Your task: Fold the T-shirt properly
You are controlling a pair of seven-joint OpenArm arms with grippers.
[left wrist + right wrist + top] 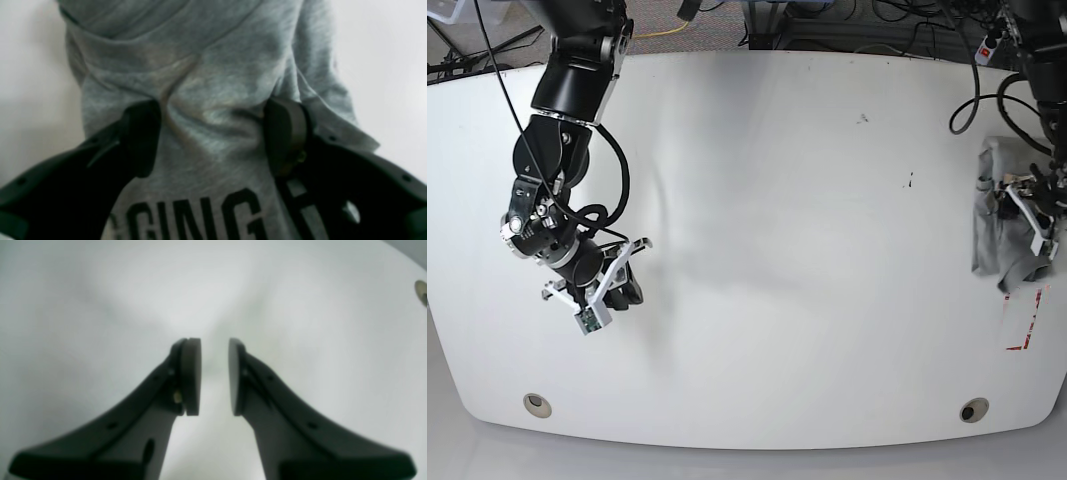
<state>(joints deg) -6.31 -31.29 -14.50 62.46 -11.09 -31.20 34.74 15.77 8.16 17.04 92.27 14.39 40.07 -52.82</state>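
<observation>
The light grey T-shirt (989, 225) is bunched in a small heap at the table's far right edge in the base view. In the left wrist view the T-shirt (206, 66) fills the frame, with black lettering at the bottom. My left gripper (215, 111) has its jaws wide apart with a thick creased fold of the fabric loose between the pads; in the base view this left gripper (1030, 212) sits on the heap. My right gripper (214, 343) hovers over bare white table with a narrow gap between its pads and nothing in it. In the base view the right gripper (630, 283) is at the left.
The white table (777, 250) has round holes near its front edge (537, 404) (973, 410). Red marks (1024, 320) on the table lie just in front of the shirt. Cables run along the back edge (877, 20).
</observation>
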